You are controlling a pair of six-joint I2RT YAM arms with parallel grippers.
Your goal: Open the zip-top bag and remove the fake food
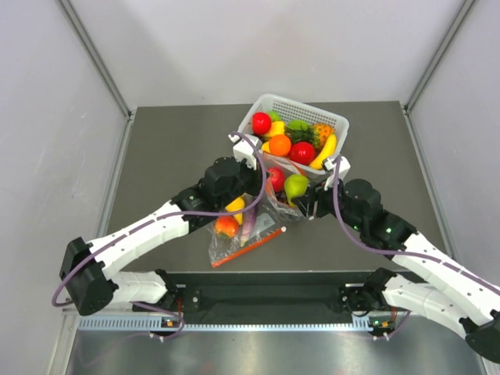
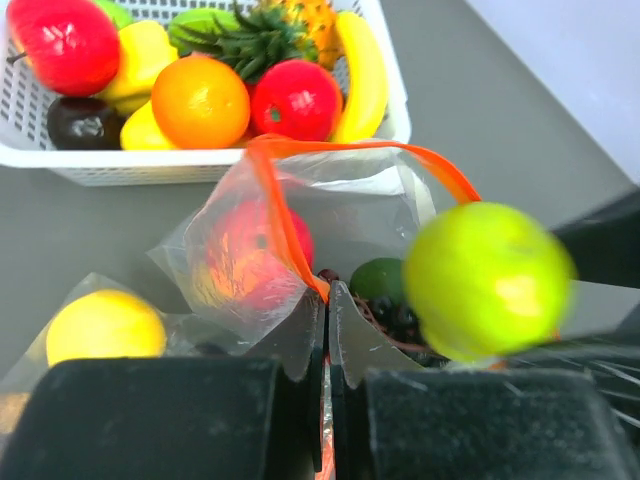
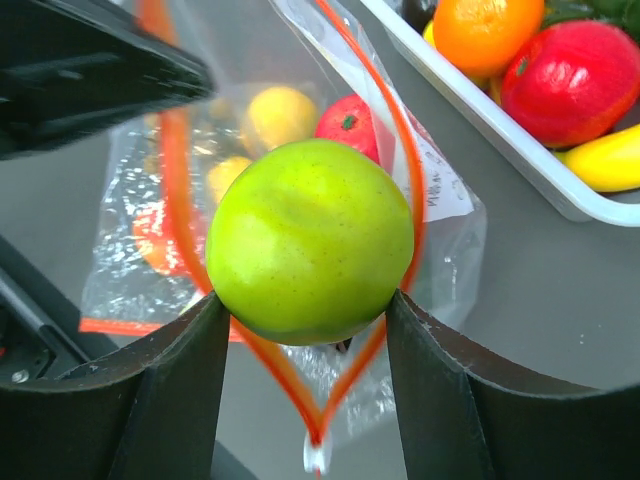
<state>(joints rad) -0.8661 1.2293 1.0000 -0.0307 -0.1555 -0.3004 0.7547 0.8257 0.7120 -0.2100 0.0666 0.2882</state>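
Illegible label (image 3: 440, 195) on zip-top bag (image 2: 350, 215) — mouth up, rim pinched in closed left gripper (image 2: 327, 305), right gripper (image 3: 305, 298) clamping light-green pear (image 3: 310, 230).

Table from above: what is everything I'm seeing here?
open bag: one, clear with orange zip strip, mid-table, red apple inside
green pear: one, light green, at the open bag's mouth
second bag: one, clear, nearer the arms, yellow fruit inside
basket: one, white, far side, holding an orange, a banana and more fruit
table: one, dark grey
left gripper: one, black, shut on the open bag's edge
right gripper: one, black, shut on the green pear
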